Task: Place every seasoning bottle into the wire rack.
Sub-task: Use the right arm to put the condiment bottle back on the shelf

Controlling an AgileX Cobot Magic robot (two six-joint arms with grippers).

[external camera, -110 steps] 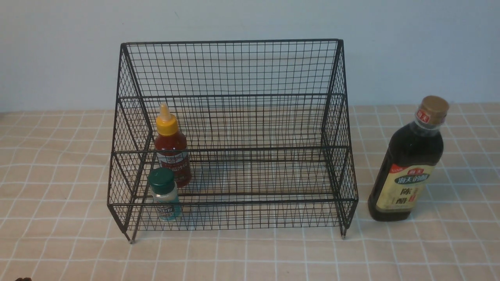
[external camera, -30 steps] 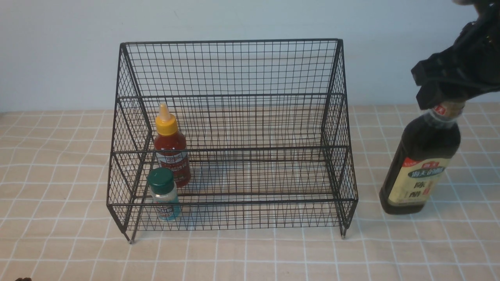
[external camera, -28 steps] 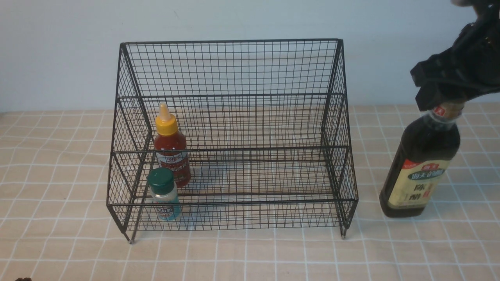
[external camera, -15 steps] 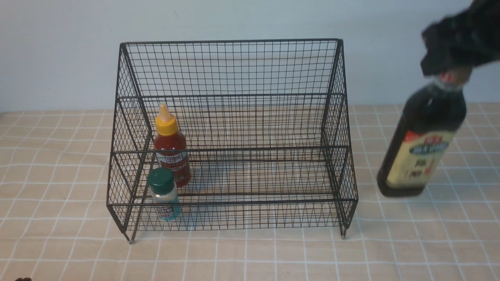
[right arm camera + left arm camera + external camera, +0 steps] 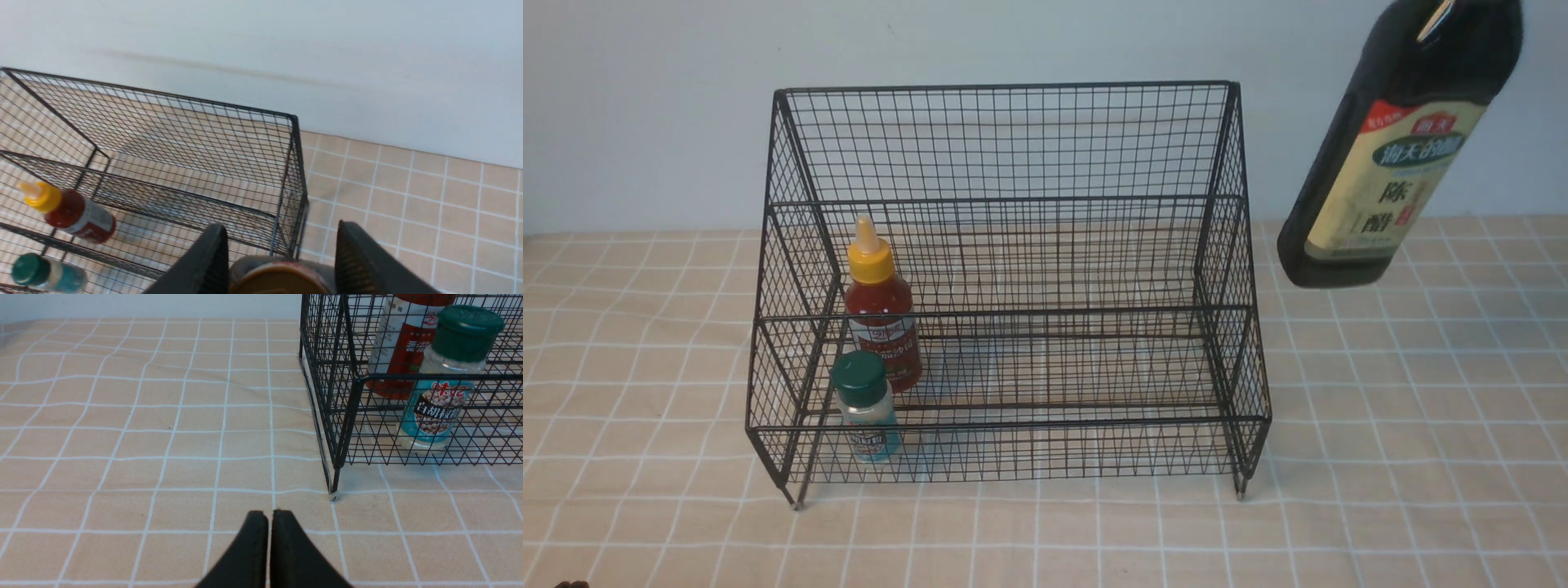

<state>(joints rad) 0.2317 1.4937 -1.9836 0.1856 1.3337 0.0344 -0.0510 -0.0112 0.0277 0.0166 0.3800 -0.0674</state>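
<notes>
Already got red yellow-nozzled squeeze bottle (image 5: 882,314) and green-capped clear shaker (image 5: 866,408) sitting left in black wire rack (image 5: 1005,86), just need to drop in tall dark vinegar bottle (image 5: 1396,155) from upper right, clamped up top in right gripper (image 5: 282,253), left gripper (image 5: 269,522) pinched together, empty.

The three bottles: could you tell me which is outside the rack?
The dark vinegar bottle, aloft right of the rack; the red sauce bottle and green-capped shaker stand inside it.

— Where does the front view look from?
— From above the checked tablecloth (image 5: 1045,539), facing the wire rack (image 5: 1013,245) and the wall (image 5: 645,106) at middling range.
— And the wrists?
— Left sits low, close to the rack's left front corner. Right looks steeply down past the vinegar bottle (image 5: 280,281) onto its right end. All share the rack.
</notes>
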